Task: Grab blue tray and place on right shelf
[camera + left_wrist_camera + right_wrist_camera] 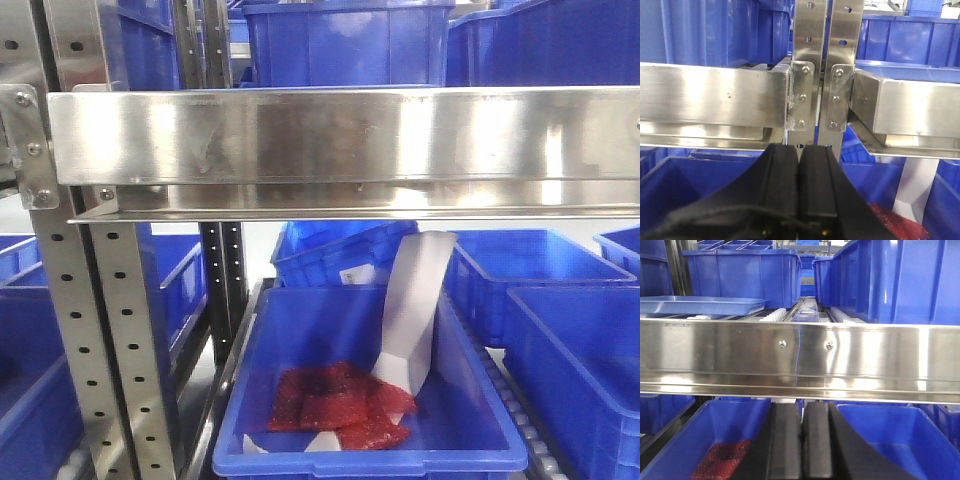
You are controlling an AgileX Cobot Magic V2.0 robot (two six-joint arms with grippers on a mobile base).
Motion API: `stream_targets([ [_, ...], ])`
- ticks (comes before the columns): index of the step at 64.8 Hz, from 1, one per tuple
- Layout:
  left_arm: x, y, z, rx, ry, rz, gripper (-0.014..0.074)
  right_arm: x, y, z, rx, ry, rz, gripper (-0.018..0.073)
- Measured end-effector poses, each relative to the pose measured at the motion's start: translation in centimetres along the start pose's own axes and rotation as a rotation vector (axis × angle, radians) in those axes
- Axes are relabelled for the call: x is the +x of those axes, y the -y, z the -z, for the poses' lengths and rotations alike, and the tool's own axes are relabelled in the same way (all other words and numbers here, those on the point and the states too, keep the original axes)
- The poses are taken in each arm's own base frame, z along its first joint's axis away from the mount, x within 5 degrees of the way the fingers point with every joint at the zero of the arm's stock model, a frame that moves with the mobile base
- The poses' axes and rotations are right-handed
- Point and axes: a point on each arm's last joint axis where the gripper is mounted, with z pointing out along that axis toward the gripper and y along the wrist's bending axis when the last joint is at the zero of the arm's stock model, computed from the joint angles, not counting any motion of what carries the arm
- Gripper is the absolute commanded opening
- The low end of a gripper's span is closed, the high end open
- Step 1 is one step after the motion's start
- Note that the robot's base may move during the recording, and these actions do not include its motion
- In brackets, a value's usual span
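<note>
**Both claws closed and empty; blue tray sits on the shelf**

Front view: one shiny steel rail [340,140] of the right shelf runs across the picture, bolted at its left end to two perforated grey uprights [95,340]. Below it stands one deep blue bin [300,330] holding a cluster of red packets [340,400] and one white paper strip [415,310] that leans against the bin's back wall. At least four more blue bins show around and behind it, and about three stand above the rail.

Left wrist view: the left claw [799,195] fills the bottom, its two black fingers [782,190] pressed together with nothing between them. Ahead are two bolted upright posts [822,75] side by side, each with a rail joined to it. Part of the red packets shows at lower right.

Right wrist view: the right claw [802,445] has its two fingers together, gripping nothing. It sits just below the rail, which bears two screws [806,344]. On the shelf rollers behind the rail, at the left, lies one blue tray [700,305], flat; its far end is hard to make out. Three or so deep bins stand behind and to the right of it.
</note>
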Motion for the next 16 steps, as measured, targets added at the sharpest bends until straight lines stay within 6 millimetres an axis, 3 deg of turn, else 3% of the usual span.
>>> stream_targets([
  [16, 0.02, 0.00, 0.00, 0.000, -0.002, 0.000, -0.0048, 0.00, 0.00, 0.00, 0.000, 0.000, 0.000, 0.0051],
])
